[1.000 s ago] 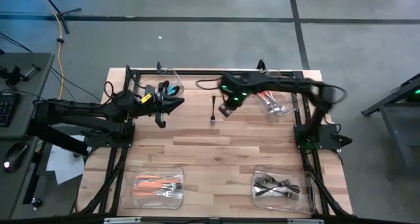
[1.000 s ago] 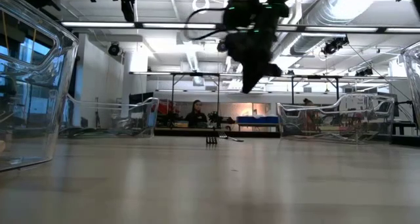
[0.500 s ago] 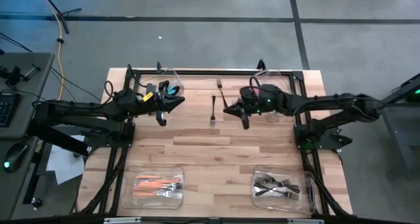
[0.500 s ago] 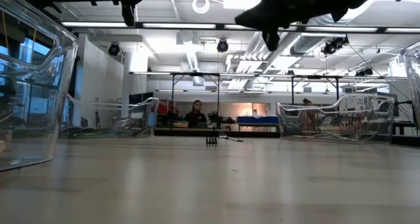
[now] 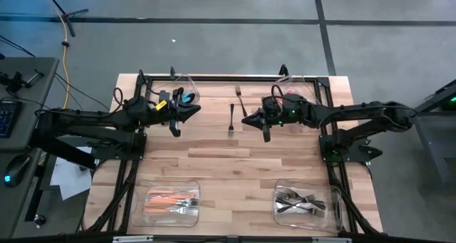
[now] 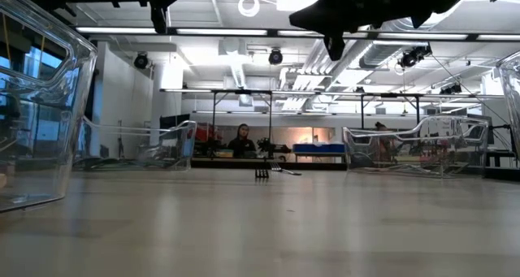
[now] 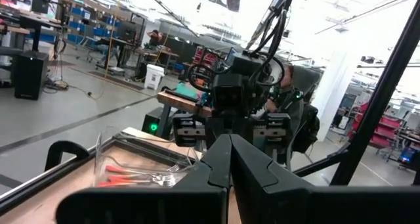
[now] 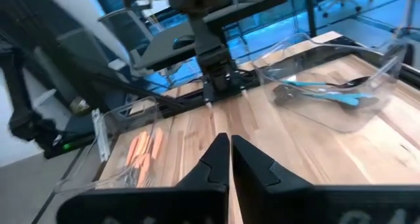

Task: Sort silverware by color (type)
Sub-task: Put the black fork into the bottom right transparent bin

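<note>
Two dark forks (image 5: 232, 117) lay on the table (image 5: 235, 164) at 12 o'clock, between both grippers. The left gripper (image 5: 175, 131) and right gripper (image 5: 266, 135) hovered alongside, fingers pressed together, holding nothing.

High view: overhead, straight down, covers the whole table (image 5: 235, 157) and both arms.
Low view: at tabletop level, looking level across the boards into the room; shares with the high view the dark fork (image 6: 262, 173) lying mid-table (image 5: 231, 119).
Left wrist view: faces across the table toward the right arm (image 7: 239, 99) and a clear bin (image 7: 141, 165).
Right wrist view: faces the opposite way, toward the left arm (image 8: 210, 40).
</note>
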